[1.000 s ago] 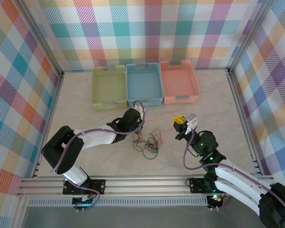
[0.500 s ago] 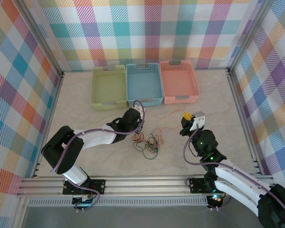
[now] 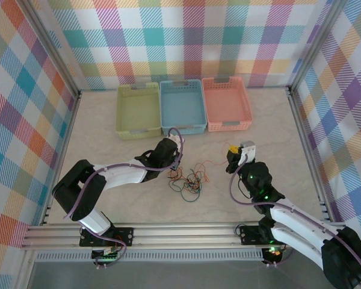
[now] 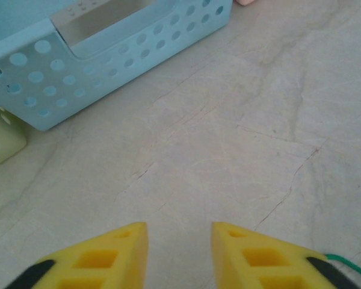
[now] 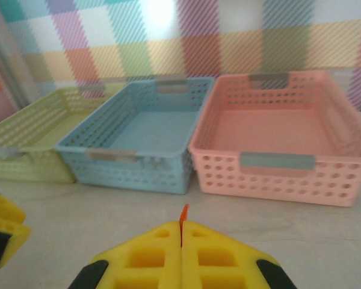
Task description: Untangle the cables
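Near the pink basket (image 5: 228, 180), right jaws pinch the red-orange cable (image 5: 183, 212); pull it slowly. Your left jaws gape, empty.

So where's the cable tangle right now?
In the top view, the cable tangle lies near the table centre, in front of the blue basket.

Top view overhead, far; wrist views low, close; all share blue basket (image 3: 183, 107)

you're looking at the cables (image 3: 186, 180): thin red-orange, green and black wires in one loose curly tangle (all knotted together), one red-orange strand (image 5: 183, 212) trailing rightward.
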`<state>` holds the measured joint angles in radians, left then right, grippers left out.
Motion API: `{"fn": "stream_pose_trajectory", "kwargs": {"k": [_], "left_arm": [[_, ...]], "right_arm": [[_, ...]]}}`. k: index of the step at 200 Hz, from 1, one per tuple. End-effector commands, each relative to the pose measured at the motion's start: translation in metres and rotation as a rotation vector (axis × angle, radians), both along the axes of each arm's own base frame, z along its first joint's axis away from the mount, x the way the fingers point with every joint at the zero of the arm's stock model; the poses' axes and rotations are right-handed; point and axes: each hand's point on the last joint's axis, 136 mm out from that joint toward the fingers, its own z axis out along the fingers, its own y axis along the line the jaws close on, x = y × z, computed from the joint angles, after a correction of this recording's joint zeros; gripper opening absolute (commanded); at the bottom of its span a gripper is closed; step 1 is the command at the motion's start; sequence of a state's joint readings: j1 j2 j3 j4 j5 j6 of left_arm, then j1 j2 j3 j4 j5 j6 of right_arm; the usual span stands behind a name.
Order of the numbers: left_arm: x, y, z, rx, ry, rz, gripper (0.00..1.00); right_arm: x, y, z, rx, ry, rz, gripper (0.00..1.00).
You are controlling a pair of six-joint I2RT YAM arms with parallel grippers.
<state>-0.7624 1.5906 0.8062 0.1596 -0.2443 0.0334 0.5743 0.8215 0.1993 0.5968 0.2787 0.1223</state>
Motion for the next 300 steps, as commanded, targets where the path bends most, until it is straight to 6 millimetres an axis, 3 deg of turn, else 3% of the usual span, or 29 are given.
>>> {"fn": "stream_pose_trajectory", "kwargs": {"k": [1,35,66,100,125,174,198,300], "left_arm": [[-0.003,-0.002,0.023,-0.075,-0.018,-0.006,0.42],[-0.023,-0.009,0.058,-0.180,0.045,-0.044,0.48],[-0.049,-0.020,0.090,-0.270,-0.030,-0.175,0.54],[-0.076,-0.057,0.102,-0.271,0.004,-0.438,0.56],[-0.090,-0.086,0.107,-0.257,-0.083,-0.635,0.57],[-0.096,-0.127,0.096,-0.230,-0.099,-0.839,0.57],[-0.097,-0.144,0.080,-0.185,-0.091,-0.895,0.57],[-0.075,-0.174,0.049,-0.117,-0.067,-0.937,0.54]], "right_arm": [[-0.004,0.023,0.021,0.009,-0.051,0.136,0.00],[-0.010,0.042,0.026,0.025,-0.061,0.241,0.00],[-0.004,0.041,0.023,0.054,-0.043,0.219,0.00],[0.005,0.032,0.023,0.120,-0.005,0.142,0.00],[0.007,0.026,0.022,0.163,0.011,0.098,0.00],[0.007,0.023,0.024,0.205,0.027,0.082,0.00],[0.007,0.023,0.025,0.212,0.035,0.082,0.00],[0.006,0.025,0.026,0.210,0.036,0.091,0.00]]}}
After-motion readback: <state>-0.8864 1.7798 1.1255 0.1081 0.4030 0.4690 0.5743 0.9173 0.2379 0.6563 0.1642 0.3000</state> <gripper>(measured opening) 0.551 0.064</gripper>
